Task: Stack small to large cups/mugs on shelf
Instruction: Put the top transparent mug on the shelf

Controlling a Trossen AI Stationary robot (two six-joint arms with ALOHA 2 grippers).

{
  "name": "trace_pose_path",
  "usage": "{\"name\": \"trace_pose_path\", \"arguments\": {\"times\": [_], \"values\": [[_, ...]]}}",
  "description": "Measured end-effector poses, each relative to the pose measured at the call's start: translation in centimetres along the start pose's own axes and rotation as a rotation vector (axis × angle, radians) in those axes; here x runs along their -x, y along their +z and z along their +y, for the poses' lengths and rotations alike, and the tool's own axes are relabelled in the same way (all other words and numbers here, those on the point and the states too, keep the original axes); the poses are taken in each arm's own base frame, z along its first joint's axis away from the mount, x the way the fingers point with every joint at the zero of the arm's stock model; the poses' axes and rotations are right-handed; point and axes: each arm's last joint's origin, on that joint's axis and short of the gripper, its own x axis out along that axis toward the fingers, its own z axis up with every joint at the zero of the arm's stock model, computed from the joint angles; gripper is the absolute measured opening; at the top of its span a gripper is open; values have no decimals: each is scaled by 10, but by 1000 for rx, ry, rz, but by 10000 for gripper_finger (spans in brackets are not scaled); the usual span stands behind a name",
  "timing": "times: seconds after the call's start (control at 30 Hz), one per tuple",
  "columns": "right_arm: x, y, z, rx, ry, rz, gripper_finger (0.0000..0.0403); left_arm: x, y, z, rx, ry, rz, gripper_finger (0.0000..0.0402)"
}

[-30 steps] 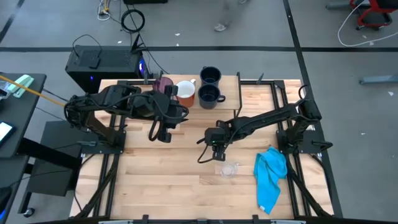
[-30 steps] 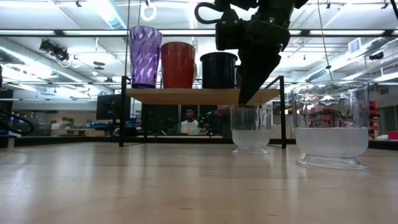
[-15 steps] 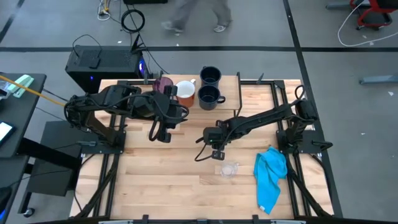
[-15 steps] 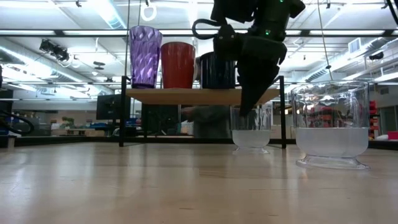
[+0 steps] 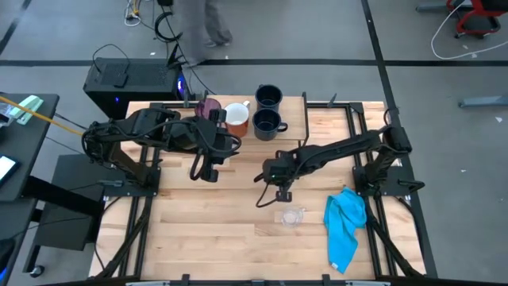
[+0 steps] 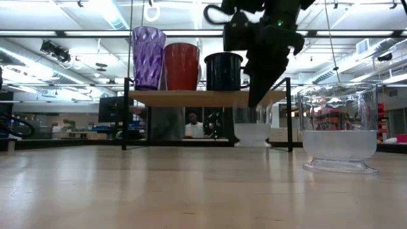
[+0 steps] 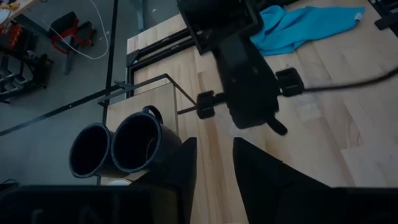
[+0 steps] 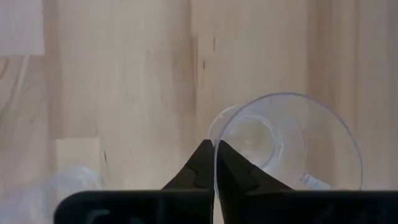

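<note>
On the shelf (image 6: 191,98) stand the purple tumbler (image 6: 148,57), the orange-brown mug (image 6: 182,65) and two navy mugs (image 5: 268,97) (image 5: 267,123). My right gripper (image 5: 282,189) is over the table's middle, shut on one small clear glass (image 6: 252,129). The other clear glass (image 5: 292,216) stands on its base just nearer, large in the low view (image 6: 338,127). My left gripper (image 5: 205,171) hangs open high near the shelf's front edge, touching nothing. My right gripper (image 8: 214,149) pinches the clear glass by its rim (image 8: 216,163), one finger inside the mouth and one outside. The fingers come from above, pointing down. The glass hangs below them, lifted just clear of the table, a little tilted.
A bright blue cloth (image 5: 347,226) lies on the table's right near part. The shelf's thin black wire legs (image 6: 289,114) stand close behind the held glass. Bare wood lies left of and nearer than the glasses. A person walks on the floor beyond the table.
My right gripper has risen a little with the clear glass, which stood on the table a second ago and now hangs just above it, shifted slightly toward the shelf. The other glass has stayed put.
</note>
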Motion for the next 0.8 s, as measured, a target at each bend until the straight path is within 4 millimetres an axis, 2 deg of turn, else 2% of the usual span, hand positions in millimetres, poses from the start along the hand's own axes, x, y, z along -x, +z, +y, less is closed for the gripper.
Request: {"name": "trace_pose_path", "arguments": {"times": [0.1,0.4,0.57,0.8], "values": [[21,-4,-3,68,1,-24,5,0,0,0,0,0,0,110],[101,-28,-13,324,-10,-174,3,1,1,1,2,4,-14,114],[123,-44,-18,419,-56,-170,2,10,0,4,22,12,-41,112],[136,-50,-25,485,-92,-166,1,17,-1,6,45,16,-59,114]]}}
